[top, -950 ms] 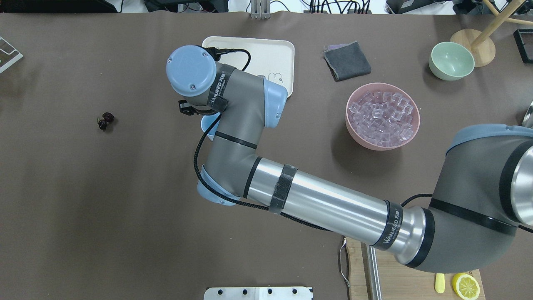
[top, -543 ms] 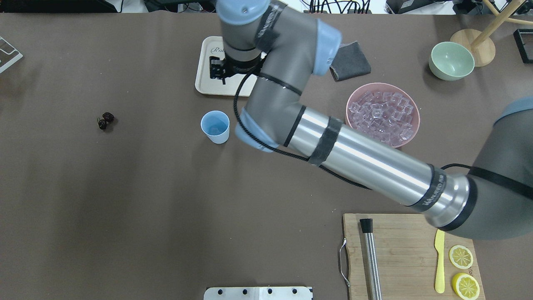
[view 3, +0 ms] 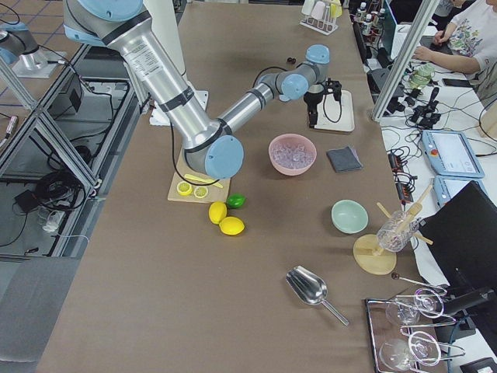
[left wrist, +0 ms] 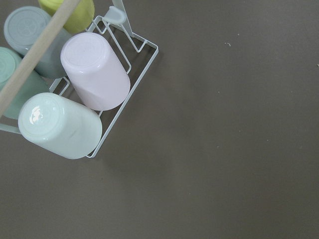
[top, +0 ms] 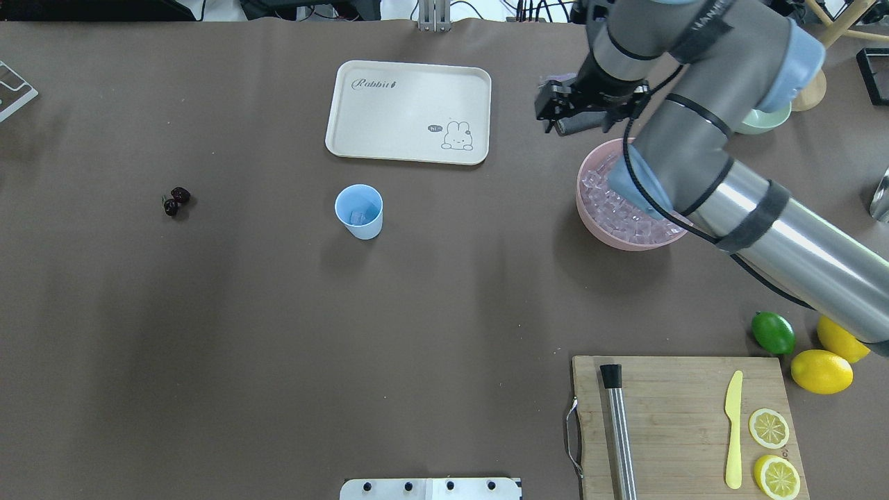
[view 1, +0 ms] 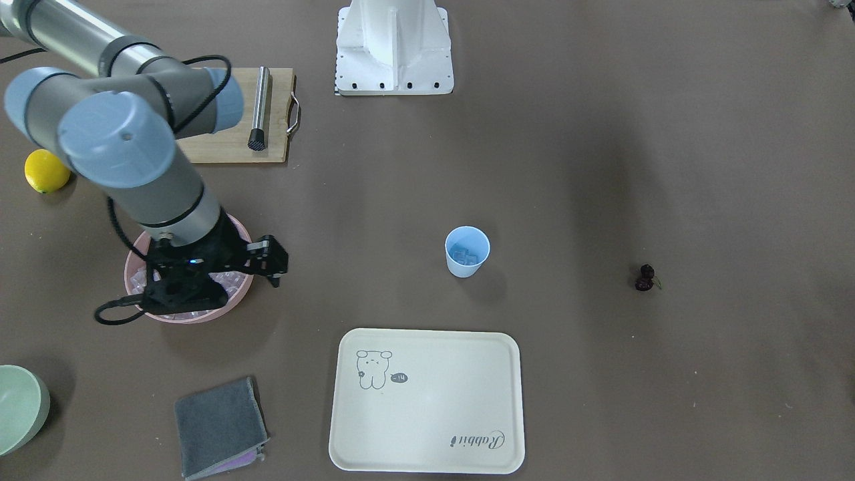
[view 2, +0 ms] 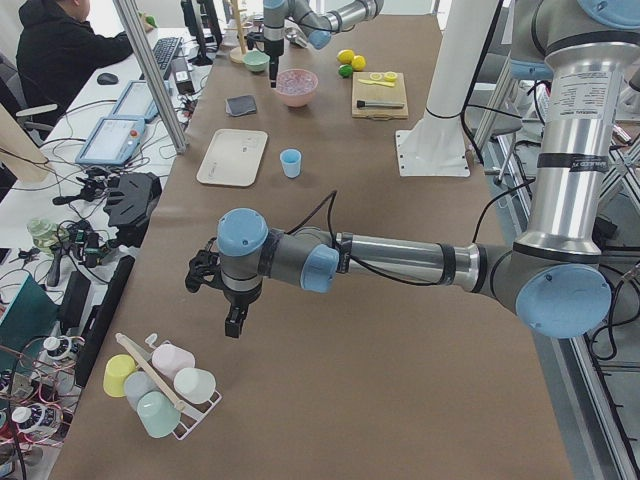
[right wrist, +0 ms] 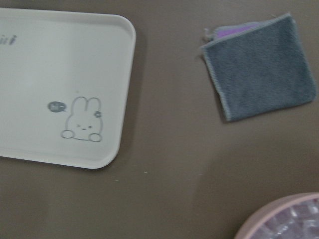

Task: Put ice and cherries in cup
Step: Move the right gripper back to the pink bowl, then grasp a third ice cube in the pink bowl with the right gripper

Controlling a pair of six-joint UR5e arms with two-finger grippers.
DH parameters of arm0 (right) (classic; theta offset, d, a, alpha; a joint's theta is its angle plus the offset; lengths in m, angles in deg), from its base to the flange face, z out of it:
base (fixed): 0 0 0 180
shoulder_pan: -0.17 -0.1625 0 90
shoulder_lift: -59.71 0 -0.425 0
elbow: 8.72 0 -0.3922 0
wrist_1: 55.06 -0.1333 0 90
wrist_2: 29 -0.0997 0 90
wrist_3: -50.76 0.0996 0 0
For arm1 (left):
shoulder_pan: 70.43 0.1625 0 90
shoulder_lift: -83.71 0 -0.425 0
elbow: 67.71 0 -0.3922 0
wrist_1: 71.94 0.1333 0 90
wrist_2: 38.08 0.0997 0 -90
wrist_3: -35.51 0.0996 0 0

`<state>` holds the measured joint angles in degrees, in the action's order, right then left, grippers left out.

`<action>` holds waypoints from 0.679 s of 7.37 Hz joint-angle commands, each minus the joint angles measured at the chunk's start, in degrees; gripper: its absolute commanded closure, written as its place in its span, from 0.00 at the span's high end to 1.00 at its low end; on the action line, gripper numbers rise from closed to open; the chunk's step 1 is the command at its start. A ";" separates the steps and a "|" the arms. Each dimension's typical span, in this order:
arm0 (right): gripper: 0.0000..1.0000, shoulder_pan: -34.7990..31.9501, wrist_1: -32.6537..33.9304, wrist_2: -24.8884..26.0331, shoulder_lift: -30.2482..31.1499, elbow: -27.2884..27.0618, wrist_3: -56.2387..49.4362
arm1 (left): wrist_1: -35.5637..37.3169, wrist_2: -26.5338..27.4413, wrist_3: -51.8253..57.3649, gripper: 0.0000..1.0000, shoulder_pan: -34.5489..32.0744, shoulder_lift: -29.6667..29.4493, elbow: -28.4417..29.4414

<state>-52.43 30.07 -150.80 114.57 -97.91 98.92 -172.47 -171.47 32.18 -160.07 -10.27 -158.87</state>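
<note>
Front-facing view: finds the cup upright about midway between the long edges of the surface, with a little ice at its bottom. Puts the cherries well apart from it, toward the left end. Sets the right gripper over the rim of the pink bowl toward the right end; cannot tell parted jaws from closed ones here.

Overhead view: repeats that layout and catches the change. Had the right gripper above the cup a second ago and above the cream tray by the far edge half a second ago; now has it past the tray, at the pink bowl's far side. Leaves cup and cherries where they were.

Left side view: holds the left gripper well up near the left end, close to a wire rack of cups; cannot judge its jaws.

Right side view: points the right gripper straight down between tray and pink bowl.

Left wrist view: looks down on the rack at one corner, without any jaws in frame.

Right wrist view: takes in a tray corner, a grey cloth and an arc of the pink bowl with more ice.
</note>
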 commanded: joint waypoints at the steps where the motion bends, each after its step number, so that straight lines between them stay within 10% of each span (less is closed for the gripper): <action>1: 0.98 -0.93 -7.93 -0.54 8.13 -1.07 -1.40 | -0.62 -0.03 -0.09 0.98 0.00 0.20 -0.69; 5: 0.98 2.05 -12.98 0.60 11.23 -0.80 -1.14 | -0.63 -0.03 -0.09 0.98 0.09 -0.06 -0.34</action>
<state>-51.50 17.60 -150.50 125.78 -98.39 97.43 -173.09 -171.45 32.09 -160.00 -10.32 -159.25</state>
